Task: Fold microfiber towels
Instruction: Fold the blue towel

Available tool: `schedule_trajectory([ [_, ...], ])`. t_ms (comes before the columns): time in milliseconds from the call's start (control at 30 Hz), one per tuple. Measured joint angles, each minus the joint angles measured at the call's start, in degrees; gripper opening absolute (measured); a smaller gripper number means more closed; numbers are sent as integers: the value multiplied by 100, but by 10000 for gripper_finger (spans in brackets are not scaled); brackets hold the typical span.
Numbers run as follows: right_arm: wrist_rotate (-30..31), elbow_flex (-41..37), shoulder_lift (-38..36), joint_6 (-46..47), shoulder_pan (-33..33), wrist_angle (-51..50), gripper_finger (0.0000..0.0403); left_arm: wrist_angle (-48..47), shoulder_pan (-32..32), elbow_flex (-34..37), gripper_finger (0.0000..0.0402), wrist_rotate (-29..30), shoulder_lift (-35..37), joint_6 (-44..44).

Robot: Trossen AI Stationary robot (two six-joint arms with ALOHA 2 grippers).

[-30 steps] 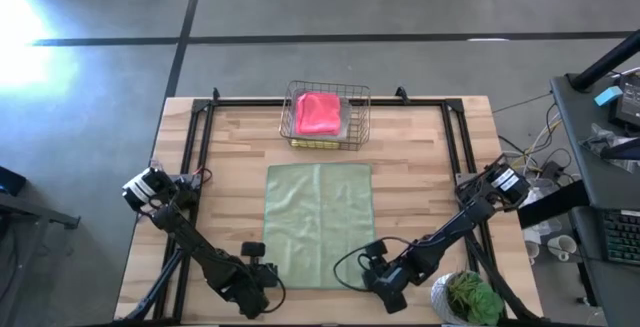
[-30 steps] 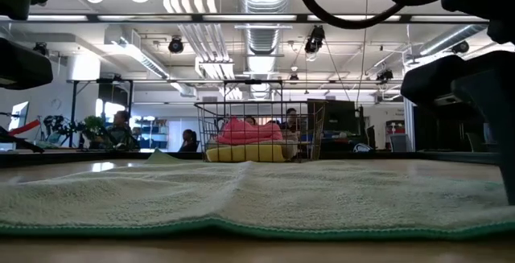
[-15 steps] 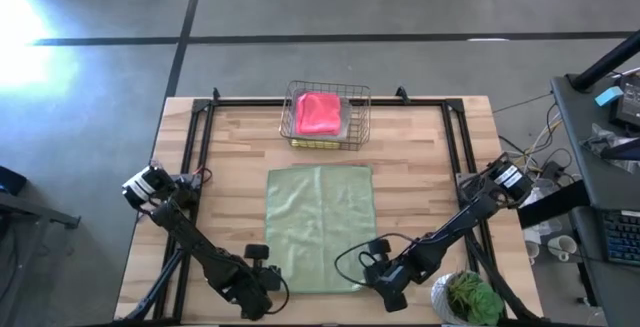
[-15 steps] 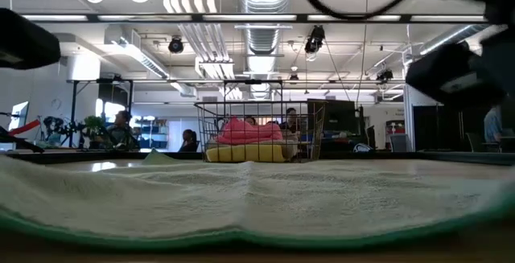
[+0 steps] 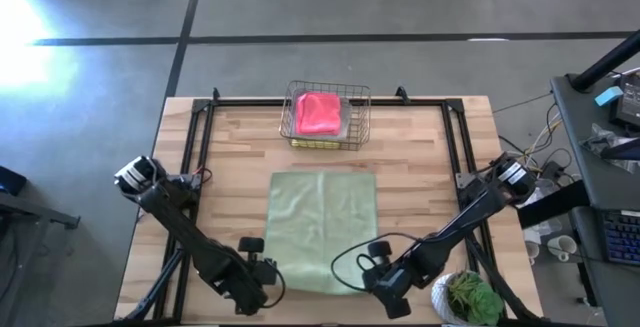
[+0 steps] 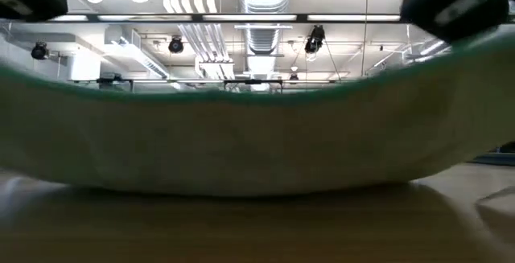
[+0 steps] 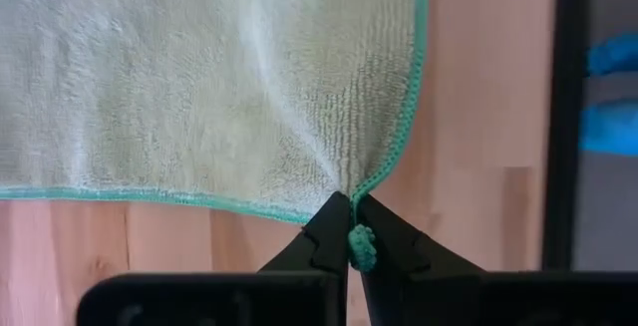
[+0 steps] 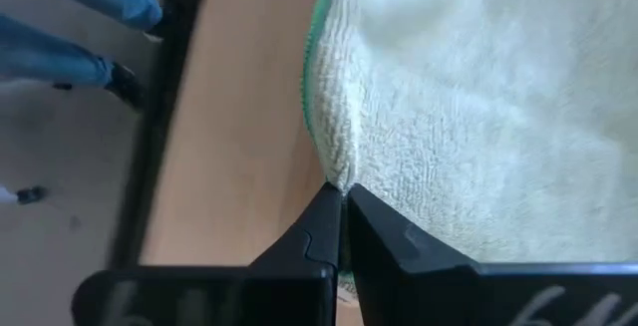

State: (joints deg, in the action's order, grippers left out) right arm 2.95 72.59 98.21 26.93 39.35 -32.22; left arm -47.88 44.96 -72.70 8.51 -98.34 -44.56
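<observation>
The left gripper (image 7: 351, 241) pinches the near left corner of the pale sage green towel (image 5: 320, 229), its teal-stitched hem bunched between the fingers. The towel spreads across the middle of the wooden table (image 5: 420, 157), fuzzy and lightly creased, its near edge lifted and sagging in the low view. The right gripper (image 8: 342, 221) clamps the near right corner.

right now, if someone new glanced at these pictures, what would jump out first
The pale sage green towel spread in the middle of the table, with the left gripper and right gripper each pinched shut on a near corner; in the low view its near edge hangs lifted off the wood. Behind it, at the far edge, the copper wire basket holds a hot pink towel.
</observation>
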Motion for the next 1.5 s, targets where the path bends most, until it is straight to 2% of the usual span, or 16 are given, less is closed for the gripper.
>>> schedule_trajectory([
  [200, 1, 581, -7, -4, 0, -497, 9, -75, -1, -301, 0, -148, 198, -15],
  [333, -27, 770, -15, 209, 13, -963, 9, -56, -10, -497, 0, -638, 180, -224],
  [467, -404, 837, -15, 681, 78, -1005, 9, -46, 12, -557, 0, -1069, 159, -762],
  [600, -356, 833, -17, 707, 149, -1066, 9, -43, 8, -637, 0, -1042, 161, -887],
  [667, -94, 801, -17, 648, 106, -1268, 8, -225, -80, -637, 0, -849, 161, -814],
  [800, 423, 787, -17, 669, -254, -1730, 8, -990, -426, -637, 0, -559, 161, -818],
  [967, 618, 758, -17, 880, -929, -2309, 8, -1663, -1006, -533, 0, -273, 161, -1062],
  [1233, 626, 671, -19, 965, -1924, -2347, 8, -1681, -1910, -211, 0, -216, 161, -1066],
  [1500, 626, 593, -9, 1065, -2662, -2579, 8, -1919, -2696, -187, 0, -218, 163, -1064],
])
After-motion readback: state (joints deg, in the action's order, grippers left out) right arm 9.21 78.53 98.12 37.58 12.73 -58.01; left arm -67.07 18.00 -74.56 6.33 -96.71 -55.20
